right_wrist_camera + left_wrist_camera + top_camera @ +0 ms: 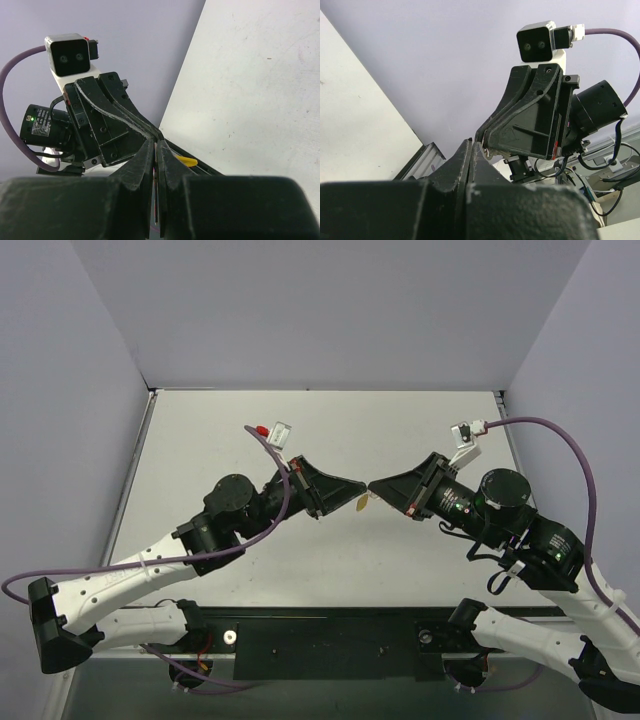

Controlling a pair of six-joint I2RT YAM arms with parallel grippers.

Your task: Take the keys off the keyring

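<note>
Keyring (362,504): small silvery loop over mid-worktop (250,420), at 6 o'clock of the meeting fingertips; whether the flat yellow-orange piece is the key cannot be made out. Left hand (359,486), entering from 9 o'clock, and right hand (374,487), from 3 o'clock, are both pressed together; what they pinch is hidden. Probably light, stiff, slippery: pinch key head and loop end.
</note>
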